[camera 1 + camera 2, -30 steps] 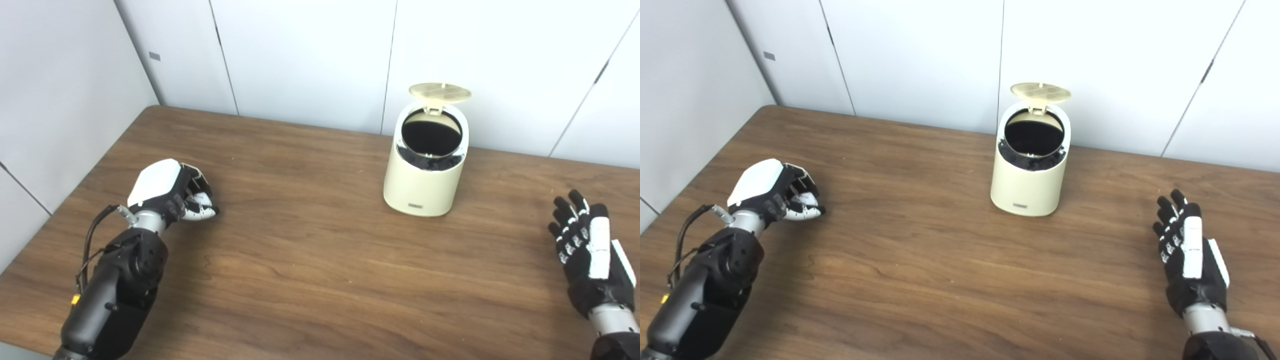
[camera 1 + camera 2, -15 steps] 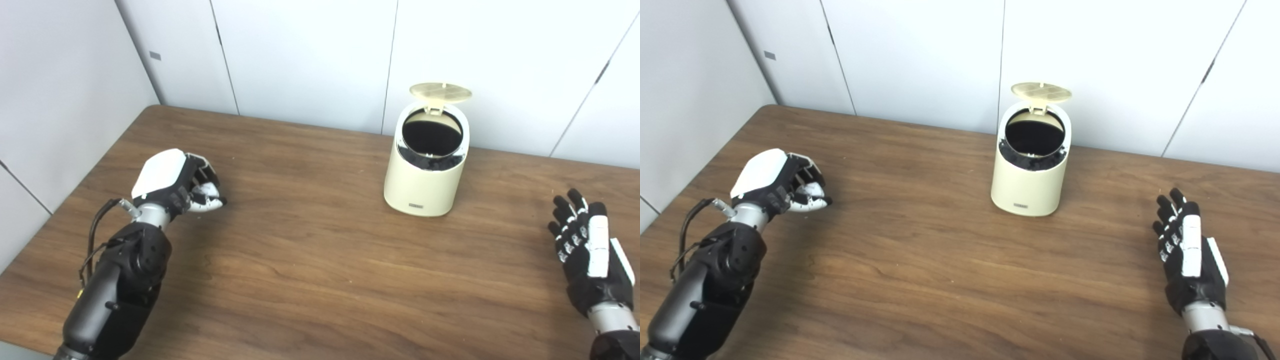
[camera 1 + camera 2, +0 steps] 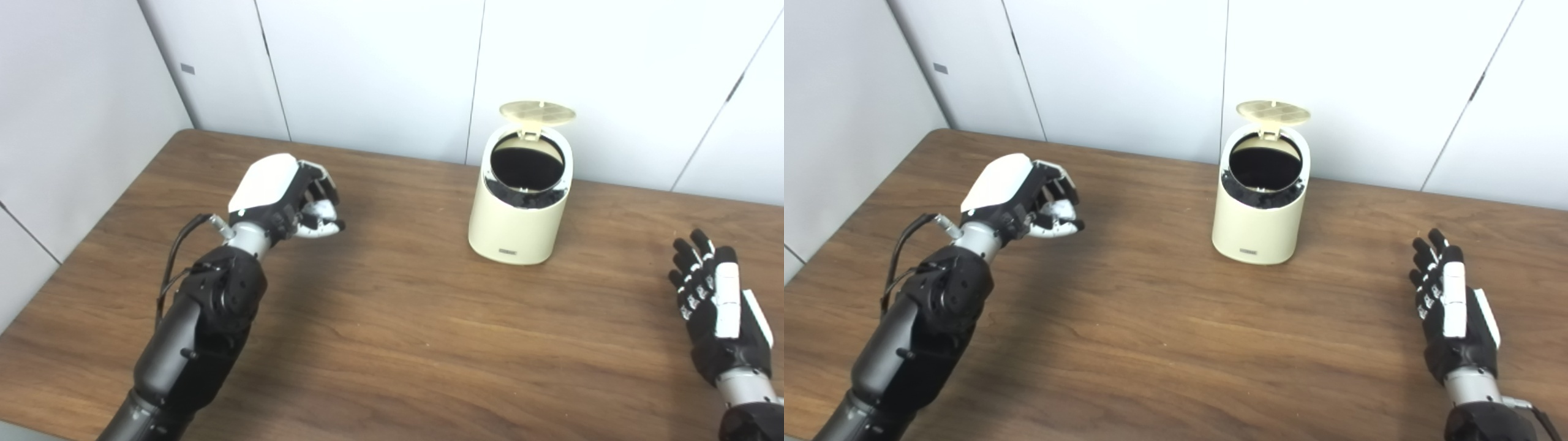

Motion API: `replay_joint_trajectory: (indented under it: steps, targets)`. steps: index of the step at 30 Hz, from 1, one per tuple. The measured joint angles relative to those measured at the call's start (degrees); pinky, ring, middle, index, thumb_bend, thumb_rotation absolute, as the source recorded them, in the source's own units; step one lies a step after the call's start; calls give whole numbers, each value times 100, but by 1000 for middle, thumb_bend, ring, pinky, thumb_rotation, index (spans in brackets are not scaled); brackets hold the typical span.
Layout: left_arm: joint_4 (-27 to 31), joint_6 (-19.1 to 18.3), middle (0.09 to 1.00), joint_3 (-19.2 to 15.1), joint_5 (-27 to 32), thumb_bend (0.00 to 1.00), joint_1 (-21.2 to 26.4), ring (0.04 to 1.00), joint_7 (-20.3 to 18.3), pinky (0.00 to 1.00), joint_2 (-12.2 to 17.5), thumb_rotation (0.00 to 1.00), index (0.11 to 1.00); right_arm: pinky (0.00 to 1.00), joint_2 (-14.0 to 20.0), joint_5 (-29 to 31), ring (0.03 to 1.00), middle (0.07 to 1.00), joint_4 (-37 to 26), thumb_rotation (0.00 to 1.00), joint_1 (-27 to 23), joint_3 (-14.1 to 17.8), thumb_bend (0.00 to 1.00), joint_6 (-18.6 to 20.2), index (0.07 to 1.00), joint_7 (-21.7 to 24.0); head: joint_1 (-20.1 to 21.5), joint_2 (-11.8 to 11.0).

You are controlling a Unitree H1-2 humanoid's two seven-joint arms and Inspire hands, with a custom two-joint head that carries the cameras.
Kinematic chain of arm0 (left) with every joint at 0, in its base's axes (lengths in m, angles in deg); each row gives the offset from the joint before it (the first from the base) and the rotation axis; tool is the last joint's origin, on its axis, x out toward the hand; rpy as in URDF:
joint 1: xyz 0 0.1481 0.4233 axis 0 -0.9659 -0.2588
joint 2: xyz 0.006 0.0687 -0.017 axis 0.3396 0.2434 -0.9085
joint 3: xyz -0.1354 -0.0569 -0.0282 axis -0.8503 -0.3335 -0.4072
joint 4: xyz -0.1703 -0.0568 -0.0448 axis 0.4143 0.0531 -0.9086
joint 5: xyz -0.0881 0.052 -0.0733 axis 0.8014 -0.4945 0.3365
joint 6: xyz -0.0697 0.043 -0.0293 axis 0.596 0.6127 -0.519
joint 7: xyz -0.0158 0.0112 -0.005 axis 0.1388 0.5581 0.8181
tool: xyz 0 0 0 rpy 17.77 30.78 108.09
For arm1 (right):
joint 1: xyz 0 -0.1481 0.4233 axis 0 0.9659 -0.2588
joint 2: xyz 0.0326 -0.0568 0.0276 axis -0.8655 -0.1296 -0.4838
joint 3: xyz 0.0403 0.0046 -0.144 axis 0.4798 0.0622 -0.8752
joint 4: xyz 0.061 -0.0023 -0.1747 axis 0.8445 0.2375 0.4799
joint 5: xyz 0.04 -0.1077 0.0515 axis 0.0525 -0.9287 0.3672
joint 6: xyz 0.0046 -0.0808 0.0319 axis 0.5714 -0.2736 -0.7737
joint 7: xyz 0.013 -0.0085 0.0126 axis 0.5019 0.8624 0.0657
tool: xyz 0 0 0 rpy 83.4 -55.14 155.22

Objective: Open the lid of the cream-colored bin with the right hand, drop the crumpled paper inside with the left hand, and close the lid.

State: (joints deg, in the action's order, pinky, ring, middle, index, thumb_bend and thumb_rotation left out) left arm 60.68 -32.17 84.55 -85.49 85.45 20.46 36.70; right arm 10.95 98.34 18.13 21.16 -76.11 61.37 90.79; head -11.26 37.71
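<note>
Now, by part:
Left hand: raised above the surface, fingers curled on crumpled paper.
Right hand: fingers spread, empty.
Cream-colored bin: lid up.

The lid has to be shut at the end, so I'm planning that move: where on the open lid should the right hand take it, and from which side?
Judging by its pose, the free front edge of the lid: it stands tipped back, hinged at the rear rim of the bin. The open right hand should probably come from above and the right, pressing that edge forward and down.
</note>
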Motion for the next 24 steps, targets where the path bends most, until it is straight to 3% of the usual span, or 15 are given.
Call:
replay_joint_trajectory:
  steps: [10,18,24]
  targets:
    - [-17,23,476,297,-116,500,313,378,-26,366,-317,0,498,1000,-94,-14,984,966,80,1000,14,-6,581,-204,982,-28,703,-35]
    - [-145,366,467,374,-63,477,643,377,-27,340,-357,0,501,1000,-114,-48,967,962,63,1000,60,-24,599,-280,972,-68,985,17]
    - [-126,385,468,398,25,470,937,381,-169,329,-554,0,509,1000,-229,-18,966,960,22,1000,86,37,617,-282,959,-127,1082,9]
